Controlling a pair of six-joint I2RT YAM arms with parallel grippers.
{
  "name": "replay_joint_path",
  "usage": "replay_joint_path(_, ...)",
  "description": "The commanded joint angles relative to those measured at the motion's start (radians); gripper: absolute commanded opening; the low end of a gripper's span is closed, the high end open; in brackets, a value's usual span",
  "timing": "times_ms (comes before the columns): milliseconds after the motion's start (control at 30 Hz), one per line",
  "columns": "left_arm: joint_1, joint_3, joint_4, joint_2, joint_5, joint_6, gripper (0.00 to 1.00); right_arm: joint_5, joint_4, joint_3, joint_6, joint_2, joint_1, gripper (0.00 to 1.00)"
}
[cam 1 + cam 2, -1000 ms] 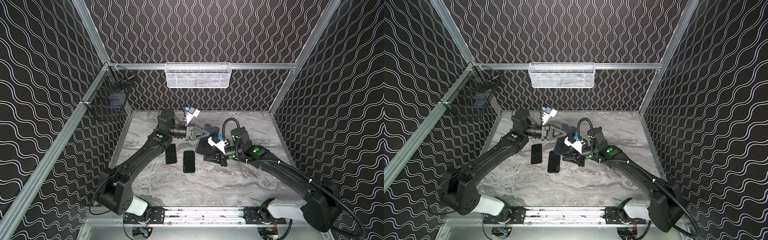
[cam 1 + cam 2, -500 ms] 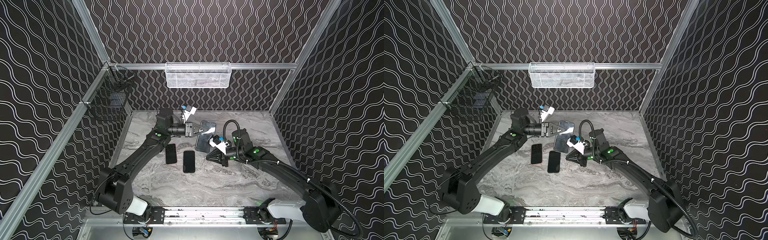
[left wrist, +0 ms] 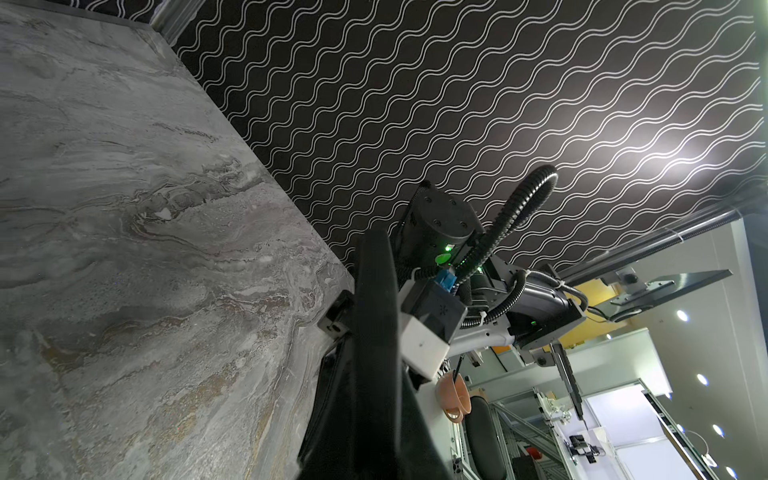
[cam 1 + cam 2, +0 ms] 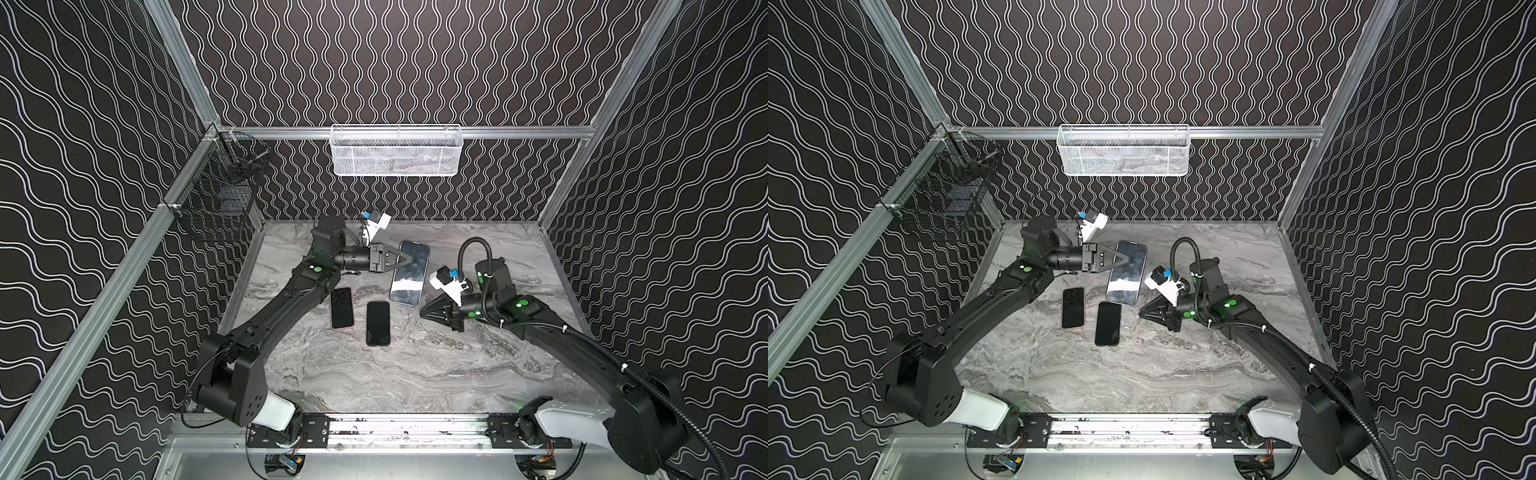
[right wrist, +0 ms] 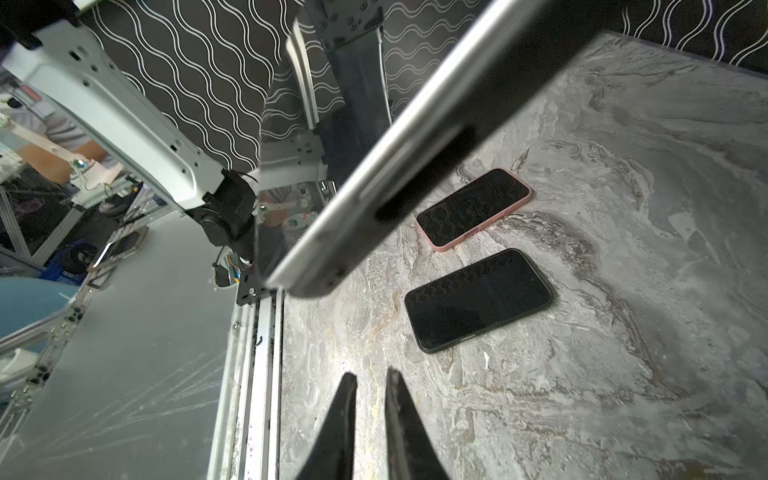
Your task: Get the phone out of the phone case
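My left gripper [image 4: 409, 258] [image 4: 1128, 258] is shut on the long edge of a phone [image 4: 409, 272] [image 4: 1126, 272] and holds it in the air over the back middle of the table, its glossy screen facing up. The right wrist view shows this phone [image 5: 415, 145] with a silvery side. The left wrist view shows its dark edge [image 3: 374, 299] between the fingers. I cannot tell whether a phone case is on it. My right gripper [image 4: 422, 312] [image 4: 1140, 312] [image 5: 371, 376] hovers low, just right of and below the phone, nearly shut and holding nothing.
Two more phones lie face up on the marble table [image 4: 415, 374]: one in a pink case [image 4: 341, 307] [image 5: 473, 208] and one in a black case [image 4: 378, 323] [image 5: 478, 299]. A white mesh basket [image 4: 395, 149] hangs on the back wall. A black wire basket [image 4: 220, 199] hangs at the left.
My left gripper has rolled, turning the phone from a tilt until its screen faces up. The right gripper has drawn back slightly from the phone's lower end.
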Motion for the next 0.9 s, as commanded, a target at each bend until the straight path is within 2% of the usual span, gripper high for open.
replay_joint_path(0,0.015,0.001,0.06,-0.007,-0.026,-0.032,0.0,-0.063,0.019,-0.003,0.037,-0.016,-0.014,0.17)
replay_joint_path(300,0.069,-0.061,0.121,-0.047,-0.103,-0.14,0.0,-0.176,0.055,0.0,0.111,-0.014,-0.08,0.23)
replay_joint_path(400,0.075,-0.072,0.114,-0.069,-0.107,-0.125,0.0,-0.206,0.075,0.005,0.129,-0.019,-0.08,0.32)
replay_joint_path(600,0.076,-0.056,0.042,-0.072,-0.089,-0.068,0.0,-0.187,-0.105,0.121,-0.003,0.044,-0.07,0.41)
replay_joint_path(667,0.075,-0.064,0.051,-0.076,-0.093,-0.075,0.0,-0.158,-0.097,0.123,-0.003,0.062,-0.055,0.41)
replay_joint_path(733,0.075,-0.076,0.081,-0.08,-0.09,-0.097,0.0,-0.139,-0.089,0.154,-0.004,0.075,0.004,0.41)
replay_joint_path(867,0.076,-0.083,0.099,-0.086,-0.084,-0.105,0.0,-0.142,-0.112,0.188,-0.025,0.118,0.042,0.41)
